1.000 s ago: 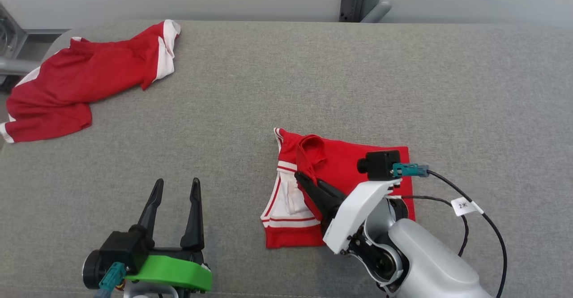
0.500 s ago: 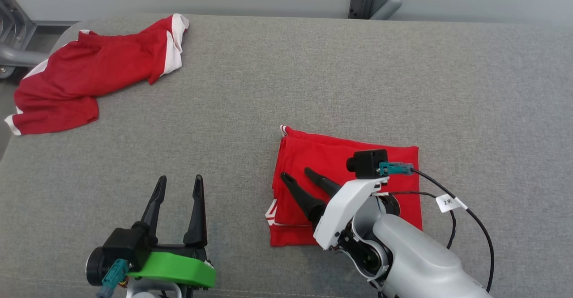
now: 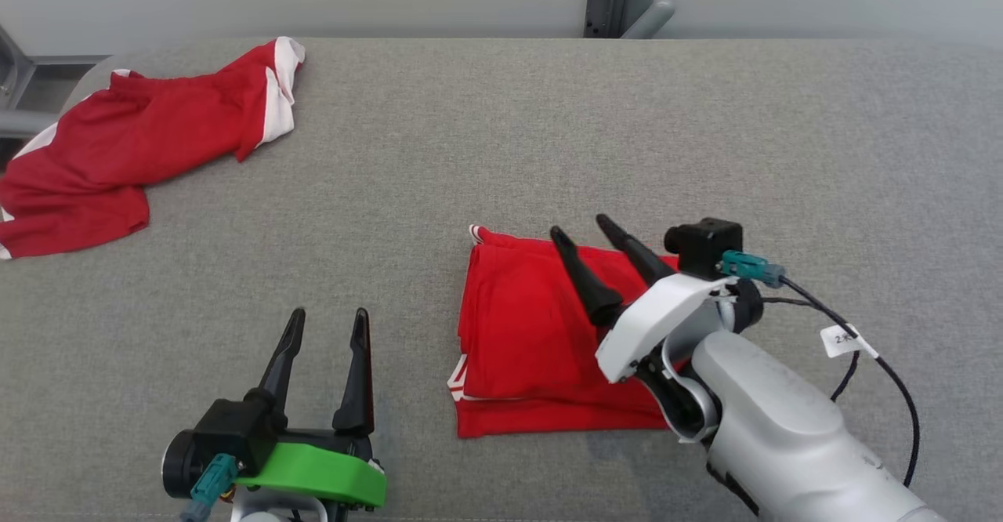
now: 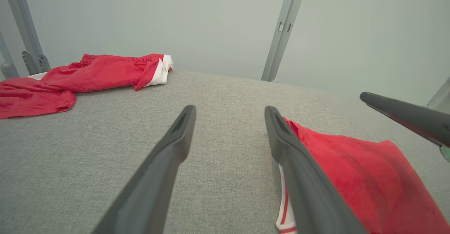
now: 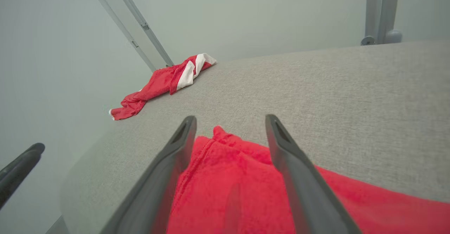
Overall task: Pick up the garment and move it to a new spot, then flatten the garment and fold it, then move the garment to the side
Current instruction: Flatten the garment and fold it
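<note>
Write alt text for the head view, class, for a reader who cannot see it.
A folded red garment lies on a grey padded surface, with the open right gripper over it. The left gripper, also open, sits empty at lower left; a crumpled red-and-white garment lies far left.

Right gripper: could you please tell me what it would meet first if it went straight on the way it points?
Probably the far edge of the folded red garment, or the grey surface just beyond; the open right gripper hovers over it, depth unclear.
</note>
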{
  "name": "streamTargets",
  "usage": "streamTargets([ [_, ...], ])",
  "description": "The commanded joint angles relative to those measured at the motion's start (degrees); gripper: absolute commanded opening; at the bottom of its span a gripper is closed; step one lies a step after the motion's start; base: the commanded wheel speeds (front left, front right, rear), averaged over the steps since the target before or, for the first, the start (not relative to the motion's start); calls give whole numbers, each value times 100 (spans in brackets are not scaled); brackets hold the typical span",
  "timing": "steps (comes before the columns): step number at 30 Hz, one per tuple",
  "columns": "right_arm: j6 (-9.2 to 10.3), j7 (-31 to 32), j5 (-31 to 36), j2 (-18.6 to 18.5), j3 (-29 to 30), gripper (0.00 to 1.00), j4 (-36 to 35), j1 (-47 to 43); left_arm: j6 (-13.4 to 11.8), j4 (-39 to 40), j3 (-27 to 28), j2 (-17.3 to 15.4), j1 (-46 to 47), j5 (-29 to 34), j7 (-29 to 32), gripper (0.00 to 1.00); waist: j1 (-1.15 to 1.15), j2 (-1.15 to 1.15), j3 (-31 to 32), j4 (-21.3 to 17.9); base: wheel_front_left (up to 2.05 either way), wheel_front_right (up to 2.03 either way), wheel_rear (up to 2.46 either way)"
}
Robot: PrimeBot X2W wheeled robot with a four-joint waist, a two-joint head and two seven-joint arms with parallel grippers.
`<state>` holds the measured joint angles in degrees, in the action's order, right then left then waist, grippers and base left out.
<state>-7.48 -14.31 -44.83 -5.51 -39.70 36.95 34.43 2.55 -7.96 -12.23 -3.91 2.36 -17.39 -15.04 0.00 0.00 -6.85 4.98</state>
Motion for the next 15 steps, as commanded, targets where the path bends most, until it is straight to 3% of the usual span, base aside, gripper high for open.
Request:
streamTargets([
  [1,0,-72,335,-48,252,100,-17,-43,30,-11,-13,18,2,54,-18,100,0,0,36,-89,0,0,0],
  [7,0,-88,2008,-23,1973,100,-989,-872,21,-11,23,33,22,116,-18,100,0,0,117,-265,0,0,0],
  [15,0,-89,3076,170,3260,100,-2118,-2004,-28,1,223,18,-89,212,-17,100,0,0,219,-417,0,0,0],
])
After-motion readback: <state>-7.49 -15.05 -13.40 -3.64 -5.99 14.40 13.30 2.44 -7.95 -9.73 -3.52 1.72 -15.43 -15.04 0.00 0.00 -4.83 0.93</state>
